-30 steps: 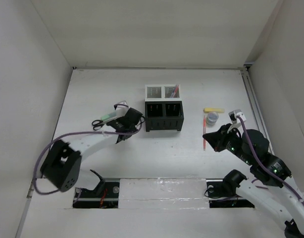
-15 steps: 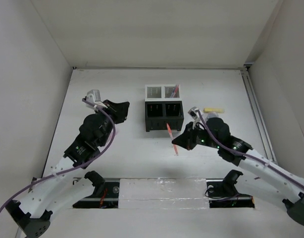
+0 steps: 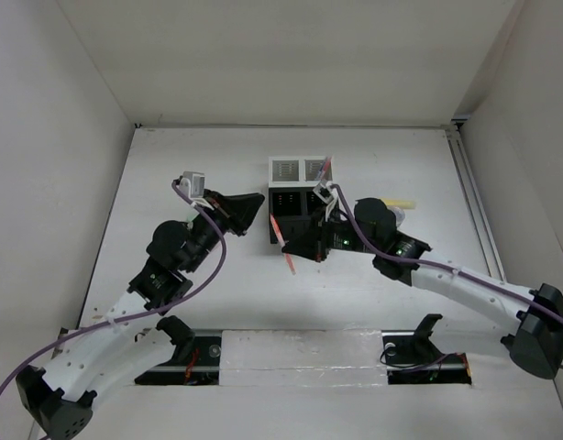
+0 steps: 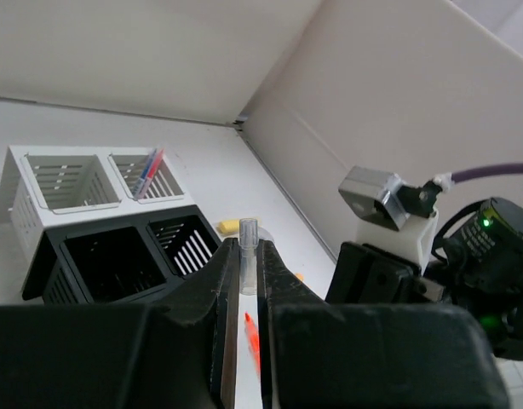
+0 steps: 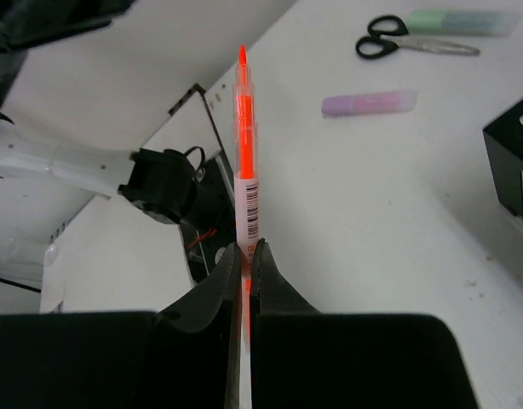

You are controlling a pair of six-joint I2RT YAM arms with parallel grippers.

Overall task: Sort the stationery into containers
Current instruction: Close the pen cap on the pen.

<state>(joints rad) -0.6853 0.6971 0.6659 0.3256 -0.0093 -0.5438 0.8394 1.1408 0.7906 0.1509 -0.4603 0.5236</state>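
Note:
The containers are two white mesh bins [image 3: 300, 170] behind two black slotted bins [image 3: 303, 213]; they also show in the left wrist view [image 4: 117, 256]. The right white bin holds red and blue pens [image 4: 148, 171]. My right gripper [image 3: 309, 246] is shut on a thin red-orange pen [image 5: 244, 153] and holds it tilted in the air just in front of the black bins. My left gripper [image 4: 244, 247] is shut on a clear-tipped grey pen [image 4: 248, 234], just left of the black bins [image 3: 252, 207]. Black-handled scissors [image 5: 415, 43], a green marker [image 5: 466, 21] and a light purple marker [image 5: 368, 103] lie on the table.
A yellow marker [image 3: 398, 203] lies right of the bins, behind the right arm. The left arm covers the table left of the bins in the top view. White walls close in the left, back and right sides.
My right gripper has carried the red-orange pen left, to just in front of the black bins. My left gripper has swung right, up to the left side of the bins.

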